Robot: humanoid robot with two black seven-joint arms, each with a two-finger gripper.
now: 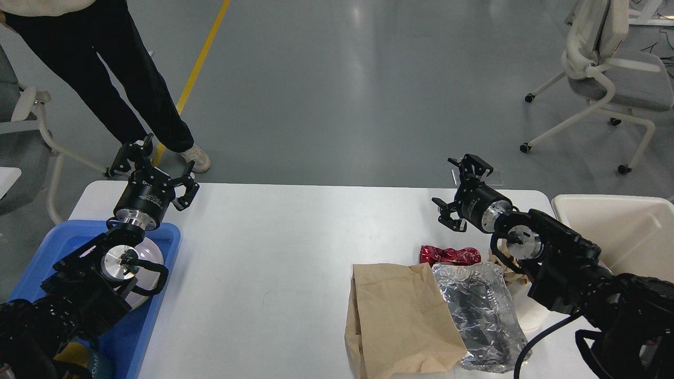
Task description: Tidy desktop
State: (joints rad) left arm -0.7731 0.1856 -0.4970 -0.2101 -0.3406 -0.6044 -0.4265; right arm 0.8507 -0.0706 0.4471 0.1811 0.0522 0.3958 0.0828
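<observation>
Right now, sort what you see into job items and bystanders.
Job: desktop, brown paper bag, foil wrapper, red wrapper, blue tray, cream bin.
Bystanders: office chair, standing person, yellow floor line.

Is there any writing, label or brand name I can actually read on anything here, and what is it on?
Nothing reads clearly.
Left gripper: small white print on its black body, too small to read.
Item in the blue tray, bottom left corner: pale letters, cut off and blurred.
Brown paper bag, foil bag, red wrapper: no text shows.
</observation>
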